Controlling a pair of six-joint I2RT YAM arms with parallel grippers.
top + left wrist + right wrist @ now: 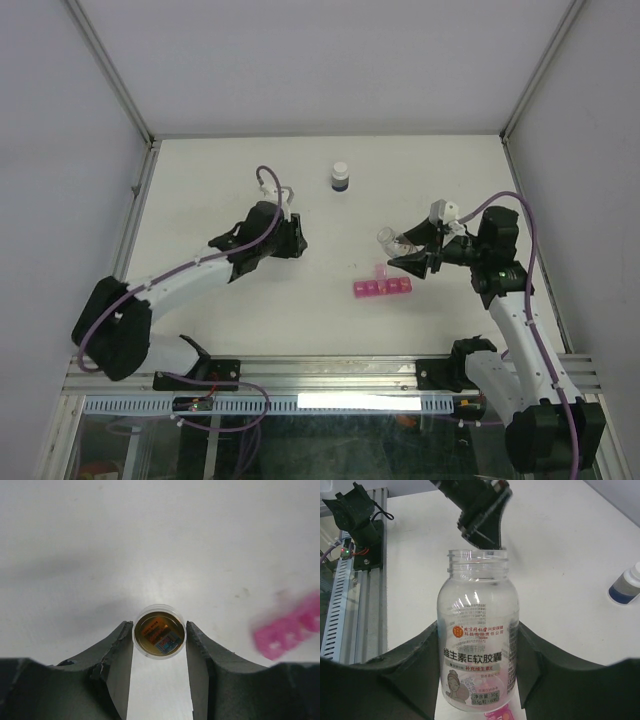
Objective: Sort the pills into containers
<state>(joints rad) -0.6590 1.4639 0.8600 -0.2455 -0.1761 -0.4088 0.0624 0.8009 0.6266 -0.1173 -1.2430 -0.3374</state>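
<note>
Right wrist: clamping uncapped bottle (477,595) in right end effector (476,640), pink organizer (380,289) just below. Pinching cap (159,634) in left end effector (159,652). Capping step; next, bring cap to bottle mouth.

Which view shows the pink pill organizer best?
Top external: the whole pill organizer is in sight, one lid raised. Left wrist shows a blurred end; right wrist only a pink sliver at the bottom edge.

pill organizer (381,288) | pink translucent strip, one row of small square compartments | flat on bench (200,180), right of centre, lengthwise left-right | one lid (379,270) near middle raised
</note>
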